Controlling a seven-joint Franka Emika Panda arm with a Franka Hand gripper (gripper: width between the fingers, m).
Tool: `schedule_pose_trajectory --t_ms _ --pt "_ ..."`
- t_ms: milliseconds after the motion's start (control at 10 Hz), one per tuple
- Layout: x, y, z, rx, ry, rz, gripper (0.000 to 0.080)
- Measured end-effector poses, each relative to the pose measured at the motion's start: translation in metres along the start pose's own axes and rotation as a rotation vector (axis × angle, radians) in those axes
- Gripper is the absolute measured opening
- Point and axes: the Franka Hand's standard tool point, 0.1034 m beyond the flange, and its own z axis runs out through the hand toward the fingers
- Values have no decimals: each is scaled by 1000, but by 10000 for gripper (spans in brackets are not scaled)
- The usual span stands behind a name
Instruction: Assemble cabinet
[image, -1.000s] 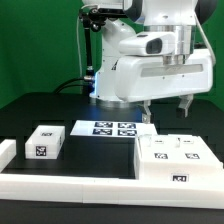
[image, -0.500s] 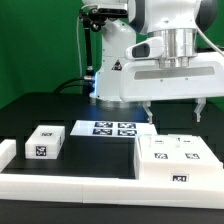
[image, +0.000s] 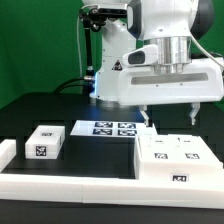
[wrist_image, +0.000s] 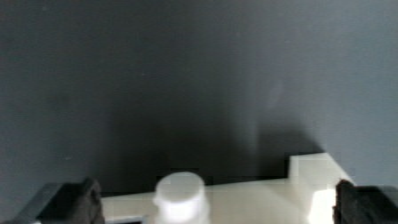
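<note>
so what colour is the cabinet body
The cabinet is white, with black-and-white square tags; best seen in the exterior view.

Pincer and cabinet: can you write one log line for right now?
pincer: open, holding nothing | position: hovering over cabinet | cabinet: not gripped

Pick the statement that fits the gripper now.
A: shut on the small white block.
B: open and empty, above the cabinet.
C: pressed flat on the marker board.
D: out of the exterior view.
B: in the exterior view the gripper hangs with its fingers spread wide and nothing between them, above the cabinet.
</note>
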Motion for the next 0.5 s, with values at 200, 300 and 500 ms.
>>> schedule_pose_trajectory --t_ms 200,300,500 --pt "-4 -6 -1 6 38 -22 649" --pt "-2 -8 -1 13 62 -24 649" --pt "-1 -7 -1 15 76 -50 649"
